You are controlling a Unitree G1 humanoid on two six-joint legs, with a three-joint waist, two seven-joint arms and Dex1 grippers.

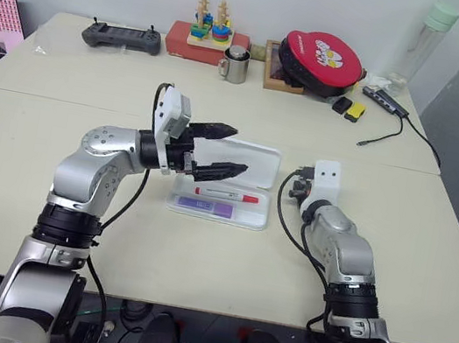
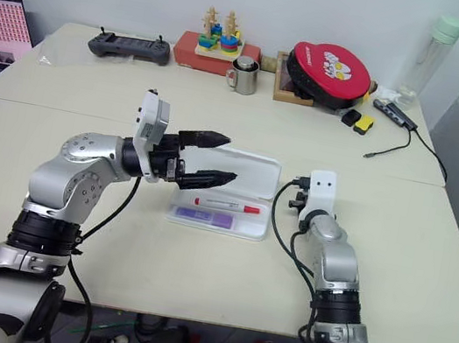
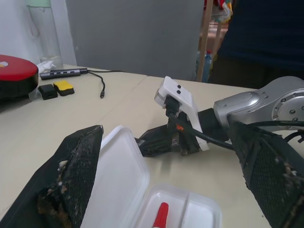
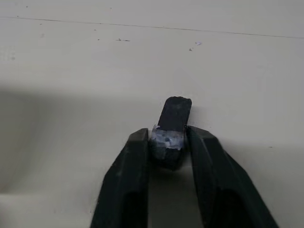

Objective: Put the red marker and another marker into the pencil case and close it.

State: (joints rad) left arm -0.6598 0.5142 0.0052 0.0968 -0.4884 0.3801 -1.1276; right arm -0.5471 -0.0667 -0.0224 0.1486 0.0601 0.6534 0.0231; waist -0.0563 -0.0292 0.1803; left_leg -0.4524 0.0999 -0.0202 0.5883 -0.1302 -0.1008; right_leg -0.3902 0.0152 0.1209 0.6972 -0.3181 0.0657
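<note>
Two markers, the red marker [image 1: 226, 195] and the purple marker [image 1: 203, 207], are lying inside the open pencil case [image 1: 249, 221] mid-table. Left gripper [image 1: 231, 151] is hovering wide open over its lid; right gripper [image 4: 167, 142], just right, is pinching a small dark block [image 4: 173, 124].

Both arms are built of rounded silver-grey metal shells, joined by black ribbed collars at the elbow and upper-arm joints. Small dark screw holes dot the left shoulder shell, seen left of centre in the head views. Each wrist carries a white, boxy camera housing with two small dark dots on its face. Thin black cables loop loosely from those housings back along the forearms. The left end effector [image 1: 220, 149] has two tapered black fingers [image 3: 71, 180] with a coarse, woven-looking texture, scuffed and flecked pale along the edges. The right end effector [image 4: 168, 142] has smooth, matte black fingers.
</note>
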